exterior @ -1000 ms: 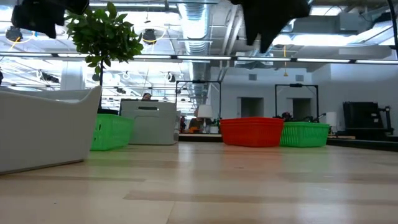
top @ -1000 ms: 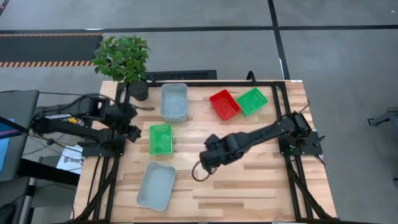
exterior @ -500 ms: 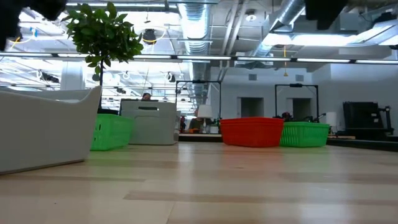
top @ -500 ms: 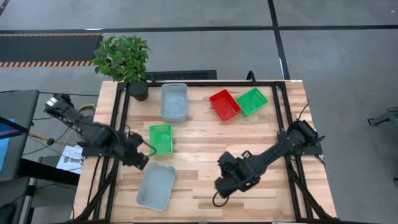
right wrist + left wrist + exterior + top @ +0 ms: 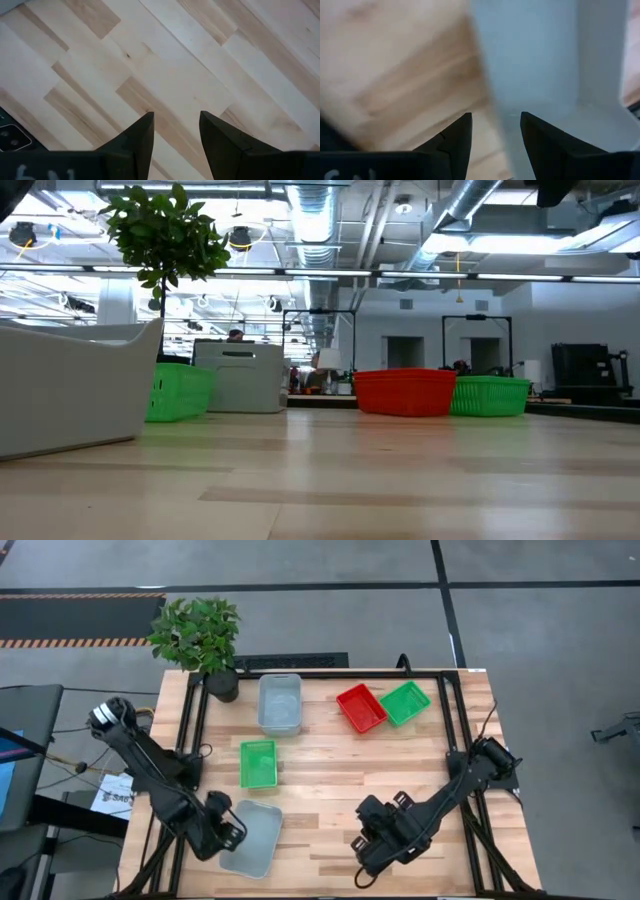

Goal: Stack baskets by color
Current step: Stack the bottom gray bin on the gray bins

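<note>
- The pale wooden counter (image 5: 330,765) sits inside a black frame on a grey floor; across it at counter height there is a workshop room with ceiling ducts and strip lights
- A potted plant (image 5: 197,635) stands at the counter's far left corner, just beside the far grey-blue basket (image 5: 280,703) along the far edge
- A red basket (image 5: 361,707) and a green basket (image 5: 405,702) lie side by side, touching, toward the far right corner
- Another green basket (image 5: 258,763) lies left of the counter's middle, between the two grey-blue ones
- The near grey-blue basket (image 5: 254,838) lies by the near left corner; in the low view its wall fills the left side and hides part of the green one behind it
- The left end effector (image 5: 228,831) is at that basket's left rim, fingers (image 5: 457,137) apart, one on each side of the wall as the wrist view has it; whether they touch it cannot be told
- The right end effector (image 5: 370,850) hangs over bare wood near the near edge, right of middle, fingers apart and holding nothing
- Only five baskets can be seen as separate; whether any is already a stack is hard to make out
- Both arms are almost cut out of the low view
</note>
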Robot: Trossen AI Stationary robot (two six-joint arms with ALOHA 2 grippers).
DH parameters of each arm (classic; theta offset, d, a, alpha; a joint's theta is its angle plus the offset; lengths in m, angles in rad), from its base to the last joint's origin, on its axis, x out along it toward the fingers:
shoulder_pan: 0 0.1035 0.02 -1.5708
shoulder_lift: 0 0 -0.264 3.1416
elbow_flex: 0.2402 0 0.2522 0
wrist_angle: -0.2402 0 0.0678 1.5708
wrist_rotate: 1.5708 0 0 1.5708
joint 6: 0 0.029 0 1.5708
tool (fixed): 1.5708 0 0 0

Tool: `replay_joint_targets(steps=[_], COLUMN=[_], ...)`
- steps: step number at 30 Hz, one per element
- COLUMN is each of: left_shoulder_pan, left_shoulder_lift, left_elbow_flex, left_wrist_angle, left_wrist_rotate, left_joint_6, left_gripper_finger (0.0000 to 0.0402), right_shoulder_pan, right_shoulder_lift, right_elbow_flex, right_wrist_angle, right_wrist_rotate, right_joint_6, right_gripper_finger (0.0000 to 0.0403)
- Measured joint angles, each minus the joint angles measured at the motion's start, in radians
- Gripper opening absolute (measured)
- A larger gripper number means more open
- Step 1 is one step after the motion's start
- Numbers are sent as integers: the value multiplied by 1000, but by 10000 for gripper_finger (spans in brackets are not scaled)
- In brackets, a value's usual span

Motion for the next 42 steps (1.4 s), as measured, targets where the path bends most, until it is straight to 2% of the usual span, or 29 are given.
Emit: replay_joint_targets(steps=[4,7,11,16,19,22,24,27,31,35,40,42], left_shoulder_pan=[30,93,219,434,551,637,674,712,759,810,851,867], left_shoulder_lift=[92,148,198,256,289,289,258,160,-7,-180,-366,-424], left_elbow_flex=[0,0,0,0,0,0,0,0,1,1,1,1], left_wrist_angle=[161,306,509,756,926,1061,1073,1005,890,796,684,653], left_wrist_rotate=[-20,-23,-54,-96,-33,94,173,233,238,240,243,242], left_joint_6=[28,111,279,508,615,667,679,722,776,832,877,889], left_gripper_finger=[155,155,155,155,155,155,155,155,155,155,155,155], right_shoulder_pan=[0,0,0,2,-5,-13,-13,-4,22,52,37,16], right_shoulder_lift=[0,0,0,0,0,1,1,0,2,2,0,2], right_elbow_flex=[0,0,0,0,0,0,0,-19,-64,-131,-183,-211], right_wrist_angle=[1,14,19,14,12,15,20,32,66,261,451,478], right_wrist_rotate=[7,10,11,18,38,39,49,67,27,6,-16,-17], right_joint_6=[1,18,69,203,325,467,543,580,731,842,857,857], right_gripper_finger=[177,177,177,177,177,177,177,177,177,177,177,177])
